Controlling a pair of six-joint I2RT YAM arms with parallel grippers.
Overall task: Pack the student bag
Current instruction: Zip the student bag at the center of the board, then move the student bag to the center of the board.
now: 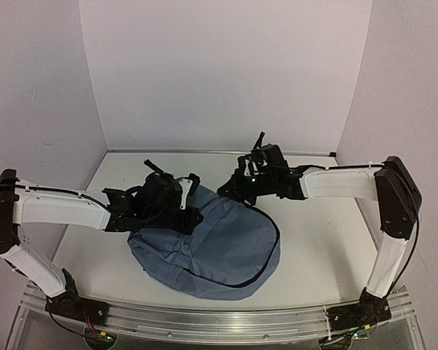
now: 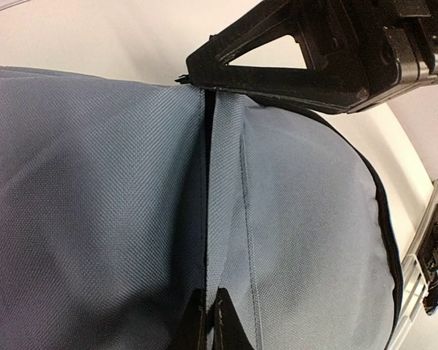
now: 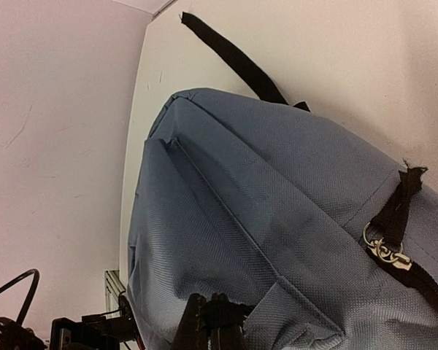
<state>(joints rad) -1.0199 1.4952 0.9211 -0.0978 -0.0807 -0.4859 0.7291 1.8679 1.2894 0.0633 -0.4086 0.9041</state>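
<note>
The student bag [image 1: 219,251], a slate-blue fabric backpack, lies flat in the middle of the table. My left gripper [image 1: 188,211] rests on its upper left edge. In the left wrist view its fingertips [image 2: 208,321] are pinched together on a fold of the bag's fabric [image 2: 95,204] along a seam. My right gripper [image 1: 237,191] is at the bag's top edge. Seen from the right wrist, that gripper [image 3: 208,321] is shut on a dark bit at the rim of the bag [image 3: 263,189]. What lies inside the bag is hidden.
A black webbing strap [image 3: 233,58] trails from the bag's far end onto the white table [image 1: 321,240]. A metal zipper pull [image 3: 385,251] sits on a black zip line. Walls close in on three sides; an aluminium rail [image 1: 219,321] runs along the near edge.
</note>
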